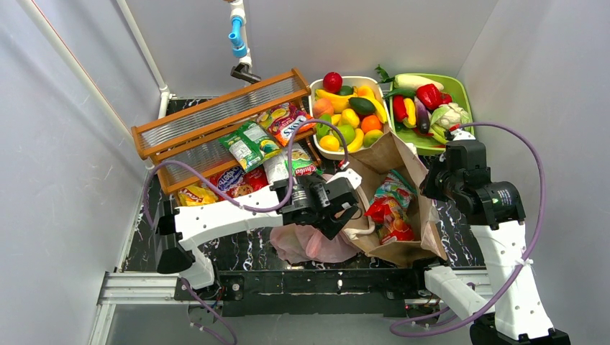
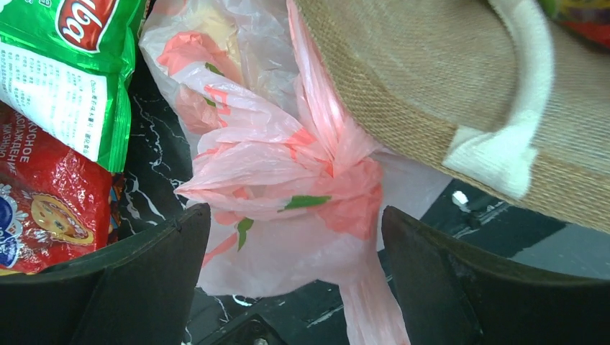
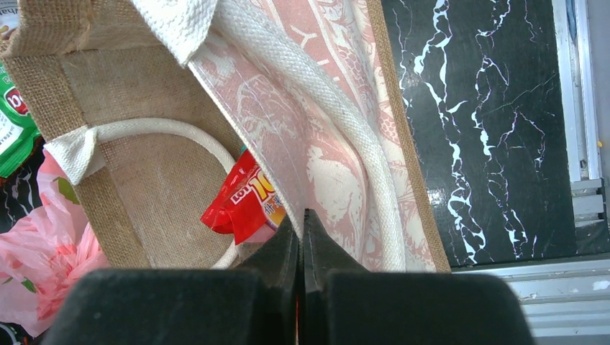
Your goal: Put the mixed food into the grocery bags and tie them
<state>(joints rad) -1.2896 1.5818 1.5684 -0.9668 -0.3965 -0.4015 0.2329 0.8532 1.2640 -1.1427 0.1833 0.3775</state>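
Note:
The pink rose-printed grocery bag [image 1: 309, 244] lies knotted on the black table, against the brown woven bag [image 1: 392, 154]. My left gripper [image 1: 351, 212] hovers over it, open. In the left wrist view its jaws [image 2: 295, 210] stand wide either side of the pink bag's knot [image 2: 338, 162], with the brown bag [image 2: 417, 72] at the upper right. Colourful snack packets [image 1: 388, 208] lie inside the brown bag. My right gripper [image 1: 431, 183] is at that bag's right rim. In the right wrist view it [image 3: 302, 213] is shut on the bag's lined wall [image 3: 324, 144], beside a red packet [image 3: 241, 201].
A white basket [image 1: 374, 77] of toy fruit and a green tray [image 1: 460, 83] of toy vegetables stand at the back. A wooden rack [image 1: 216, 118] lies tilted at the back left with snack packets [image 1: 248, 144] around it. White walls close both sides.

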